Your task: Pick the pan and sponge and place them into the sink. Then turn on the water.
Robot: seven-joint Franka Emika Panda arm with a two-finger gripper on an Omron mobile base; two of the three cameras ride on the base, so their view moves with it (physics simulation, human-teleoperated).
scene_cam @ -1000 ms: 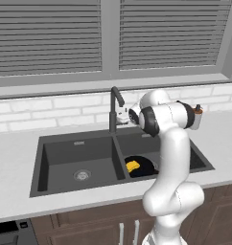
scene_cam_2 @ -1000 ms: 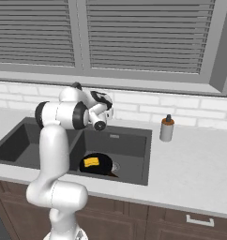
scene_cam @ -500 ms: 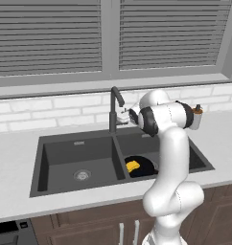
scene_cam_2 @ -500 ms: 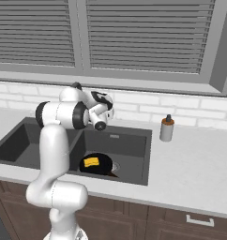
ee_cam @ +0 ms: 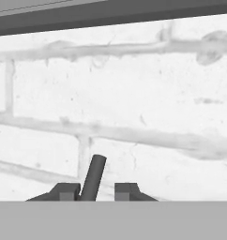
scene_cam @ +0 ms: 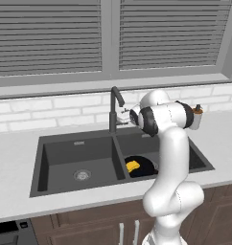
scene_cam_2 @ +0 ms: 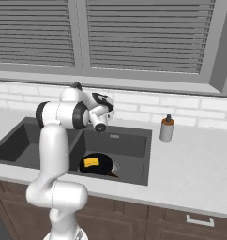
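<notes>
The black pan point(scene_cam: 143, 167) lies in the right basin of the dark grey sink point(scene_cam: 60, 155), with the yellow sponge point(scene_cam: 133, 166) on its left part. From the right base view the pan point(scene_cam_2: 102, 165) and sponge point(scene_cam_2: 91, 162) sit in the near basin of the sink point(scene_cam_2: 130, 146). My gripper point(scene_cam: 122, 116) is up at the gooseneck faucet point(scene_cam: 113, 106), beside its base. In the hand view my gripper point(ee_cam: 97, 192) is open, and the faucet's dark lever point(ee_cam: 94, 176) stands between the fingers, against the left one. No water stream is visible.
A white soap bottle with a brown pump point(scene_cam_2: 167, 129) stands on the counter right of the sink. A white brick wall point(ee_cam: 134, 93) is close behind the faucet, under the window sill. My arm leans over the right basin.
</notes>
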